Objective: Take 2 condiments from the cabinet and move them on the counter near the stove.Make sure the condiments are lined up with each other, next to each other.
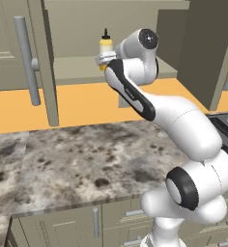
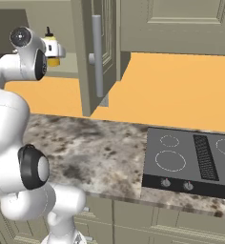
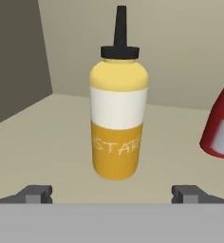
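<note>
The robot's claw [image 3: 112,193] faces into the open olive-grey wall cabinet [image 1: 135,29], its two dark fingertips [image 3: 35,193] spread wide apart and gripping nothing. Straight ahead of the claw, centred between the tips but not touching either, the yellow squeeze bottle [image 3: 118,116] stands upright on the cabinet's flat inner shelf [image 3: 47,142], its black pointed nozzle up, a white band around its middle and pale lettering across its darker lower half. Off to the claw's right, a little farther along the shelf, the red bottle [image 3: 221,126] shows as a sloping red body with a pale label, cut by the edge of the hand view; the two bottles stand apart from each other.

From the left base view the white arm [image 1: 174,120] reaches up and forward from the base, its wrist level with the shelf, and the yellow bottle's top rises just past the hand. A cabinet door [image 1: 41,62] with a long grey bar handle [image 1: 26,58] hangs open to the claw's left; a second open door [image 2: 97,52] shows to its right in the right base view.

Well below the claw lies the mottled grey-beige counter [image 1: 87,159], blotched dark brown. The black glass stove [image 2: 190,159], with thin white burner rings and two front knobs, is set into the counter below and far to the claw's right
</note>
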Tool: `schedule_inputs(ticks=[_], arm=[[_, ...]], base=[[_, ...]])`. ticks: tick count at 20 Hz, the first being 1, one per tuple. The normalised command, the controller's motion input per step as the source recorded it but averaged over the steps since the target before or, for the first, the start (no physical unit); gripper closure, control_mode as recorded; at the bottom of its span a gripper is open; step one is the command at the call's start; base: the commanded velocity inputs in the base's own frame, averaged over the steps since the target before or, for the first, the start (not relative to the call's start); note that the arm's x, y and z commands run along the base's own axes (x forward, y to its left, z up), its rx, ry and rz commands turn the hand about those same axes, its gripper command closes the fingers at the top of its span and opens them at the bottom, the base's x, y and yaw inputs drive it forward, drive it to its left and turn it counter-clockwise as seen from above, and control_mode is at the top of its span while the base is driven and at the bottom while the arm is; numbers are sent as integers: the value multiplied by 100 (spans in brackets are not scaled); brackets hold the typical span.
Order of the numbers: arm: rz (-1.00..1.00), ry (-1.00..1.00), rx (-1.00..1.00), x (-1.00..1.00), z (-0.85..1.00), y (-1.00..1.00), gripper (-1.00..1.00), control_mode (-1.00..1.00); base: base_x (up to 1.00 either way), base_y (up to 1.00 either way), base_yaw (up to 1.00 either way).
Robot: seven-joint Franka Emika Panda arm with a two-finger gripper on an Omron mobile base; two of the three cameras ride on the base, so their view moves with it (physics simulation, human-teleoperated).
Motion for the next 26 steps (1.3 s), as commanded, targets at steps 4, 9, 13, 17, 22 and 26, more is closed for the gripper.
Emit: schedule_inputs(ticks=[4, 9, 13, 17, 22, 26], arm=[[0, 0, 0, 19, -2, 1, -100, -100], [0, 0, 0, 28, 0, 9, -100, -100], [0, 0, 0, 24, -1, 7, -100, -100], [0, 0, 0, 18, -2, 4, -100, -100], [0, 0, 0, 16, -4, 0, -100, -100], [0, 0, 0, 18, -6, 1, -100, -100]], base=[[0, 0, 0], [0, 0, 0], [0, 0, 0], [0, 0, 0], [0, 0, 0], [0, 0, 0]])
